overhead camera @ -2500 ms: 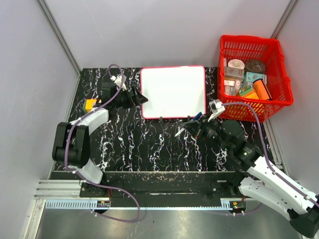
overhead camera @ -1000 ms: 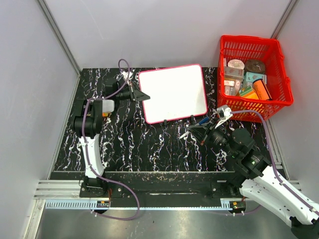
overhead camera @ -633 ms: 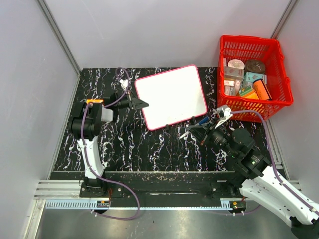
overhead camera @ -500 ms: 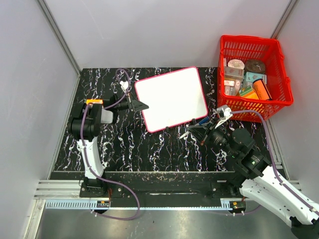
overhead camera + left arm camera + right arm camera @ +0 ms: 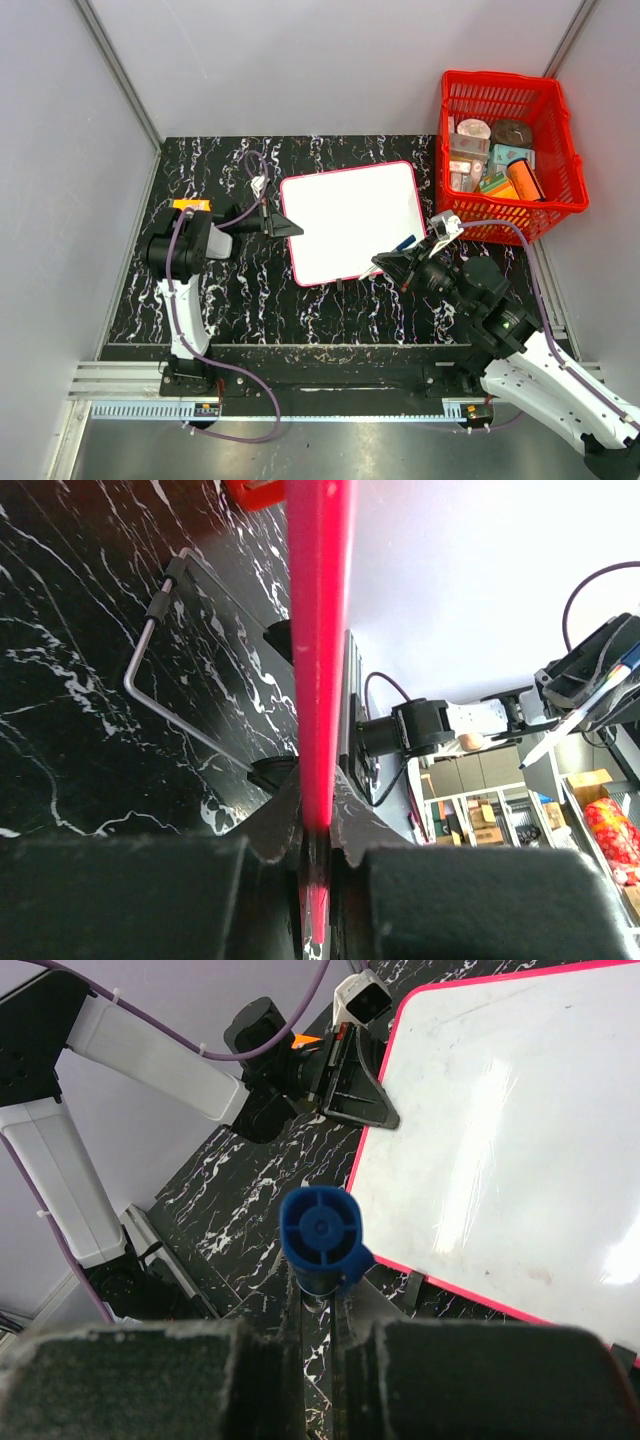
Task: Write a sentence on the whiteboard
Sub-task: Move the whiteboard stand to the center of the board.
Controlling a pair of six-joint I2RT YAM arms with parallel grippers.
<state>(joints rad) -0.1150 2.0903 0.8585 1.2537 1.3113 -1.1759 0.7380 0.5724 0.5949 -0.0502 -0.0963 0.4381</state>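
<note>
Overhead and close wrist views, whiteboard (image 5: 350,222) common.

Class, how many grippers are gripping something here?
2. The left gripper clamps the left edge of the whiteboard; the right gripper holds a blue marker by its near-right corner. None hidden.

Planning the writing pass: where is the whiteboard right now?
In the top view the whiteboard is mid-table, skewed, left of the red basket, its left edge pinched in the left gripper.
</note>
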